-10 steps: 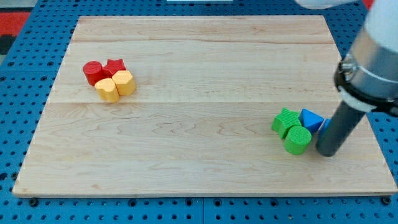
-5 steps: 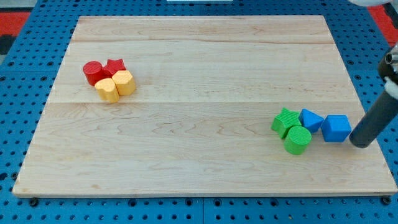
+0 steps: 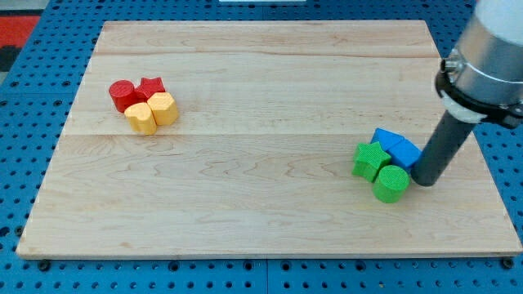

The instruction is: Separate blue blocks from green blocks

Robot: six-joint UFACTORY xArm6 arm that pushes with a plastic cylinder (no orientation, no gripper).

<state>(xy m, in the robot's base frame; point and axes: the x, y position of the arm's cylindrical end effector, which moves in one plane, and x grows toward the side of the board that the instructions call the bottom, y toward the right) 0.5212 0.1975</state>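
Note:
Two blue blocks are pressed together at the view's right: one (image 3: 385, 137) sits above the green star-shaped block (image 3: 370, 159), and the other (image 3: 404, 153) lies just to its right. A green cylinder (image 3: 391, 184) sits below them, touching the star block. All of these blocks form one tight cluster. My tip (image 3: 424, 180) rests on the board just right of the green cylinder, and the rod is against the right side of the blue blocks.
A red cylinder (image 3: 122, 95), a red star-shaped block (image 3: 150, 86) and two yellow blocks (image 3: 142, 118) (image 3: 164, 108) cluster at the view's upper left. The wooden board (image 3: 261, 220) lies on a blue pegboard. The arm's body fills the upper right corner.
My tip swung out to the right, then came back left. It pushed the blue cube into the other blue block, and both moved up-left against the green star block, which shifted slightly left.

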